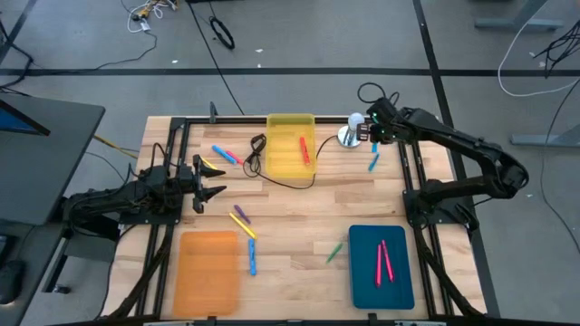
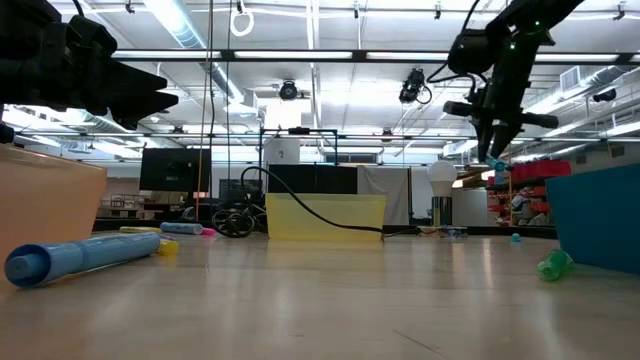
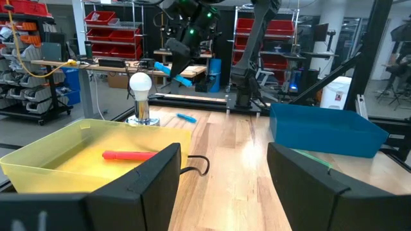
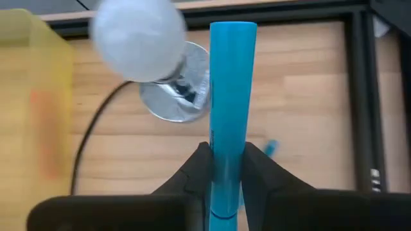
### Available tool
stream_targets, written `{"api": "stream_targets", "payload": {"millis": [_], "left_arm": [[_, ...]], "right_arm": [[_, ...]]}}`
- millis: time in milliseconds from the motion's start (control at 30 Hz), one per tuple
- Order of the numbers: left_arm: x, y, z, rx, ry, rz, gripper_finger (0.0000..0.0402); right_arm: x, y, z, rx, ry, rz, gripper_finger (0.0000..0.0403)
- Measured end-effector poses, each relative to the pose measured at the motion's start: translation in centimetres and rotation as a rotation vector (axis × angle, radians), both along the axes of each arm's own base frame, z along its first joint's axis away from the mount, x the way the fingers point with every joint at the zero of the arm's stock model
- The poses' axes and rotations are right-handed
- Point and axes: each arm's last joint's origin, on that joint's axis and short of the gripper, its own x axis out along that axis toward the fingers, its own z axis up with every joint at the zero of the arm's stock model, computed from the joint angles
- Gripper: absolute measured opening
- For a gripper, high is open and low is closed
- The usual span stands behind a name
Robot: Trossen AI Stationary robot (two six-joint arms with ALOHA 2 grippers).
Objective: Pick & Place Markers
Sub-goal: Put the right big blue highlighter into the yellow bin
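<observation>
Here, the right gripper (image 4: pixel 225 168), at one o'clock over the tabletop (image 1: pixel 299 226), pinches a light-blue marker (image 4: pixel 231 109) beside the white-bulbed lamp (image 1: pixel 352 129); swinging carelessly could topple it, while the left gripper (image 1: pixel 210 178) waits open at nine o'clock.

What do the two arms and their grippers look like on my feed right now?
Both arms are dark, jointed links. The left gripper ends in two black, broad, flat-faced fingers. The right gripper has the same black fingers, narrowing toward the tips, and small green lights glow on its wrist. No markings can be made out on either arm.
</observation>
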Motion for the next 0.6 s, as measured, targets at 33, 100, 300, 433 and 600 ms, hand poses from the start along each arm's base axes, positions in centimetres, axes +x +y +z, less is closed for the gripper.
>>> {"api": "stream_targets", "payload": {"millis": [33,100,300,433,600], "left_arm": [[0.0,0.0,0.0,0.000,0.000,0.000,0.0238],[0.0,0.0,0.0,0.000,0.000,0.000,0.0238],[0.0,0.0,0.0,0.000,0.000,0.000,0.0238],[0.0,0.0,0.0,0.000,0.000,0.000,0.0238],[0.0,0.0,0.0,0.000,0.000,0.000,0.0238]], "right_arm": [[0.3,0.1,0.0,-0.007,-0.006,0.003,0.0050],[0.9,0.5,0.0,-0.018,-0.019,0.022,0.0050],[2.8,1.5,-0.5,-0.023,-0.047,0.055,0.0050],[4.1,2.2,-0.5,-0.024,-0.052,0.086,0.0050],[6.2,2.5,0.4,-0.049,-0.040,0.134,0.0050]]}}
